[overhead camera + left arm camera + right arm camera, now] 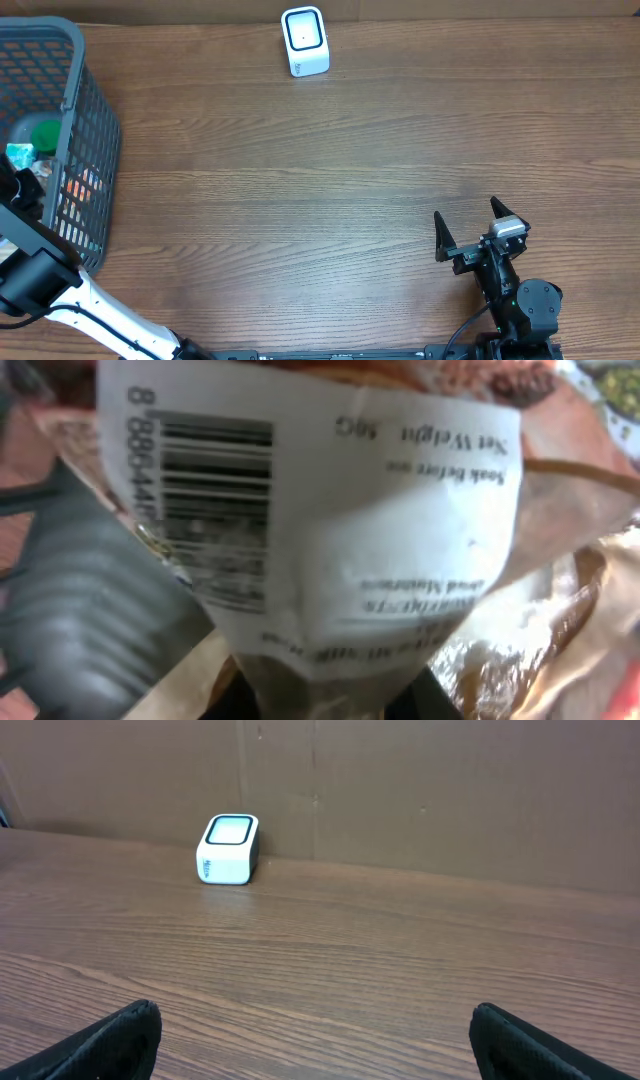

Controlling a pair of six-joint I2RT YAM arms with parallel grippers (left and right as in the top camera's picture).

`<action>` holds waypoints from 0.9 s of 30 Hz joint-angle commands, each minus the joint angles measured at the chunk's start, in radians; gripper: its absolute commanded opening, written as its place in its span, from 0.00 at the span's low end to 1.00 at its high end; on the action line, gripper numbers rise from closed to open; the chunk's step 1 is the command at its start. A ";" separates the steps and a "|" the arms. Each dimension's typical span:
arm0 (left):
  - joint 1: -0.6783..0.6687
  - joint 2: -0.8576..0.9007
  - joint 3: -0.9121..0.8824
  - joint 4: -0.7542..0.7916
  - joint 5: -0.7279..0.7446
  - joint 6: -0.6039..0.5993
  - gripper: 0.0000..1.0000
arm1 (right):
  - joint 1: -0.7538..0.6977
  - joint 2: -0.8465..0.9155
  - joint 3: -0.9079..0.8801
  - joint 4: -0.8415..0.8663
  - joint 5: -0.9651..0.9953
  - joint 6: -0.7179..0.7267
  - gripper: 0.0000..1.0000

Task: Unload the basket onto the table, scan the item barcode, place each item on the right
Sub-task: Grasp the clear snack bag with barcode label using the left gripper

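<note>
The item is a crinkly clear packet [330, 530] with a white label, and its barcode [210, 500] shows at the upper left of the left wrist view. My left gripper [320, 698] is down inside the basket [95, 130], its dark fingers [232, 695] pressed on either side of the packet's lower end. The white scanner [304, 41] stands at the table's far edge, also seen as the scanner [229, 848] in the right wrist view. My right gripper [468, 232] rests open and empty near the front right, well apart from both.
The grey mesh basket at the far left holds other goods: a green lid [45, 133], a teal packet [20, 153], something orange [80, 185]. Its wall [70, 600] sits close to the right of the packet. A brown cardboard wall [450, 790] backs the table.
</note>
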 commanded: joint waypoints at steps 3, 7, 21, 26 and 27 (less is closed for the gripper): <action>0.003 0.025 0.167 -0.105 0.008 -0.074 0.04 | 0.005 -0.012 0.000 0.003 -0.005 -0.001 1.00; 0.003 0.025 0.321 -0.217 0.008 -0.115 0.04 | 0.005 -0.012 0.001 0.003 -0.005 -0.001 1.00; 0.002 0.023 0.534 -0.401 0.051 -0.149 0.54 | 0.005 -0.012 0.001 0.003 -0.005 -0.001 1.00; 0.003 0.023 0.403 -0.314 0.074 -0.105 1.00 | 0.005 -0.012 0.001 0.003 -0.006 -0.001 1.00; 0.003 0.023 0.373 -0.285 0.076 -0.103 1.00 | 0.005 -0.012 0.001 0.003 -0.005 -0.001 1.00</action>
